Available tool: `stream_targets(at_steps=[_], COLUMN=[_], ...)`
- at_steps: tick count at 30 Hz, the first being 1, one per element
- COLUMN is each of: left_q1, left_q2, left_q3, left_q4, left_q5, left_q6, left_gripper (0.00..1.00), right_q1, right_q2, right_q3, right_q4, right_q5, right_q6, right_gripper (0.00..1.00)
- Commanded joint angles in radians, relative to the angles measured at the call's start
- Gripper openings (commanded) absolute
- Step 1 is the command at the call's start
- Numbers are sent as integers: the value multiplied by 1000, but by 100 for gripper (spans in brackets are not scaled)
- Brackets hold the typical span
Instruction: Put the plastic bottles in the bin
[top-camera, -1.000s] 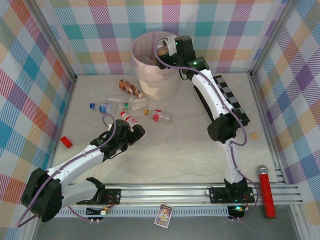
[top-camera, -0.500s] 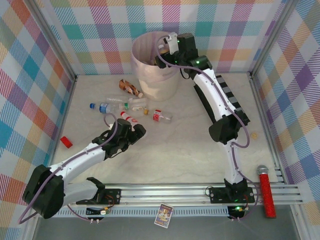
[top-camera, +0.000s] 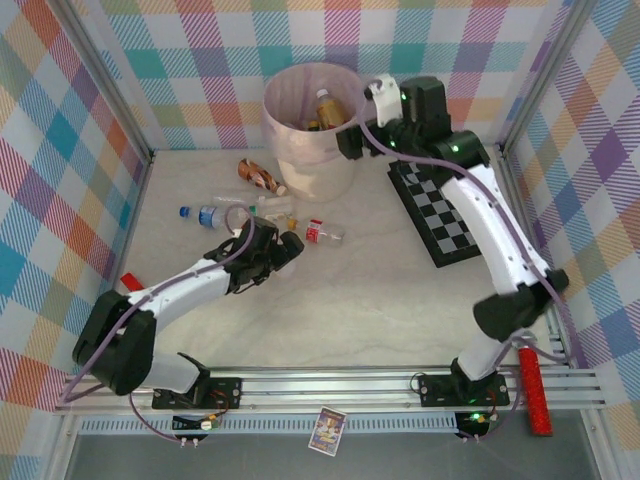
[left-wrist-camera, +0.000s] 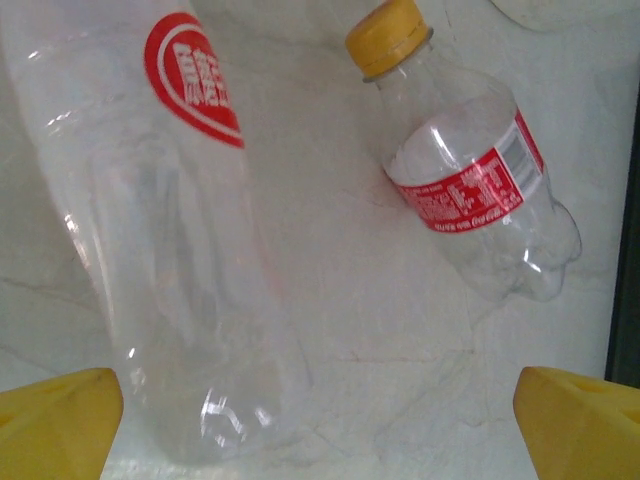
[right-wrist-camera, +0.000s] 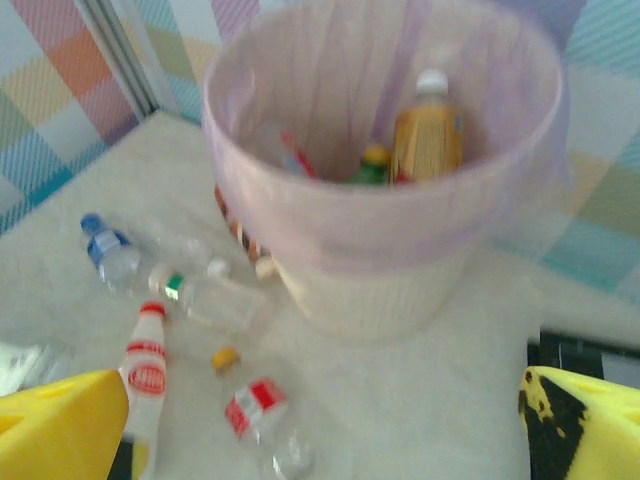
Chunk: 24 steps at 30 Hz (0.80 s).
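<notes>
Left end effector (left-wrist-camera: 320, 430) hangs low over the table (top-camera: 380, 290), fingers spread wide, nothing between them. Tall clear bottle (left-wrist-camera: 170, 250) with a round red mark lies under it, its base hard toward the left finger, not centred. Red-label bottle (left-wrist-camera: 470, 190), yellow cap, lies just beside it, nearer the right finger.

Likely trouble: a close from here would meet the tall bottle off-centre. Thin, round, slick plastic would probably roll or squirt out sideways rather than seat. The right finger could shove the red-label bottle and set it rolling. Catching both at once would probably give a poor hold and a drop short of the bin.

Right end effector (right-wrist-camera: 320, 430) is likewise spread and empty, up beside the right rim of the bin (top-camera: 318, 170). The loose pink liner at the rim could snag a finger on a low sweep. The bin stands at the far side of the table and holds an orange bottle (right-wrist-camera: 428, 135) with a white cap, among others.

Around: blue-capped bottle (top-camera: 205, 214) and a green-marked clear bottle (right-wrist-camera: 200, 295) lie left of the cluster. Brown bottle (top-camera: 258, 174) rests at the bin's foot. Checkerboard (top-camera: 440, 215) lies below the right arm, red stick (top-camera: 532, 395) at the near right edge. Neither is part of the job. The bin wall stands between the left arm and the opening, so a carried bottle must clear the rim.
</notes>
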Motion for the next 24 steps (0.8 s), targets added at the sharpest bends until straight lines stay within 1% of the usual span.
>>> stream_targets(at_steps=[1,8,11,15,17,24], left_q1=[8,9,13,15,16,16], left_q2=[41,114,156,202,216,185], left_q3=[53,62,79,103,103,36], left_q4=[-12,9,9,20,24,73], left_q5=[-5,-33,-42,-42,-48,-83], left_q6=[0,-39,-46,-65,-88,-183], left_gripper=[100,100,100,100,95,72], right_q1=[-6,-17,-22,-25,-25,-26], right_q2=[-102,-298,-352,-384,-396,-451], right_q3=[-155,-437,-516,-582,-620,-769], right_q4=[17,34,33,21,27,89], right_q5=[20,51,56,45,31,5], right_q6=[32,53,60,80,110,209], right_gripper=[99,99,99,99,99,100])
